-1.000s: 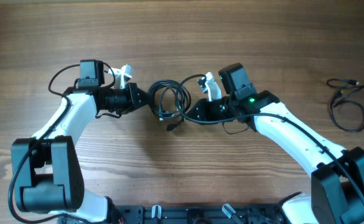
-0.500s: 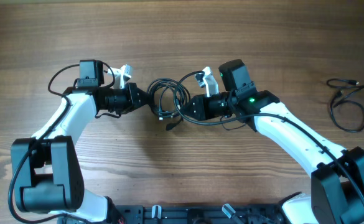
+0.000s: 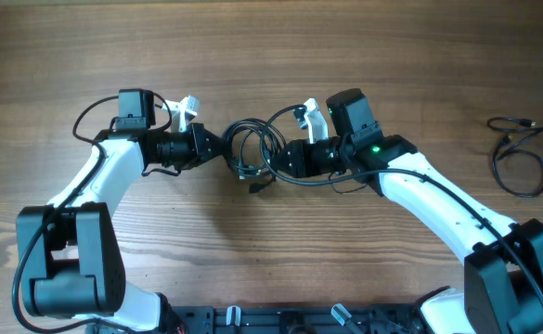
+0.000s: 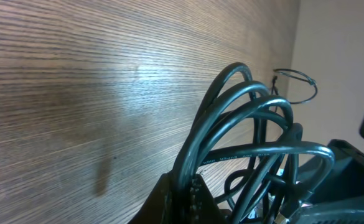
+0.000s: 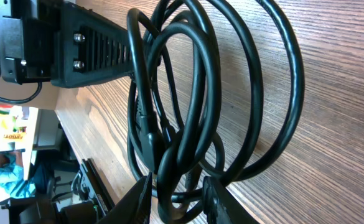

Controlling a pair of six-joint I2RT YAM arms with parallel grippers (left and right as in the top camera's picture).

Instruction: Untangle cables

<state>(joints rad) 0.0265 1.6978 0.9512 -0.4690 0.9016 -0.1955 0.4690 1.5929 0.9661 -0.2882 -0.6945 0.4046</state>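
Cables [image 3: 252, 148], thin soft black cords in a light, springy coil held above the brown wooden table [image 3: 345, 56], lay between the left gripper [image 3: 219, 147], pinching several strands, and the right gripper [image 3: 282, 160], its fingers [image 5: 225, 205] spread astride loops, so a free small plug end [image 3: 254, 188] looked the likeliest hold, while another black cord [image 3: 520, 158] lay well apart.

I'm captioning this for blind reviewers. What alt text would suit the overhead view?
The left gripper and right gripper meet mid-table at a coiled bundle of black cables: the left clamps one side, the right straddles the other with fingers apart. Another loose black cable lies alone near the wooden table's right edge.
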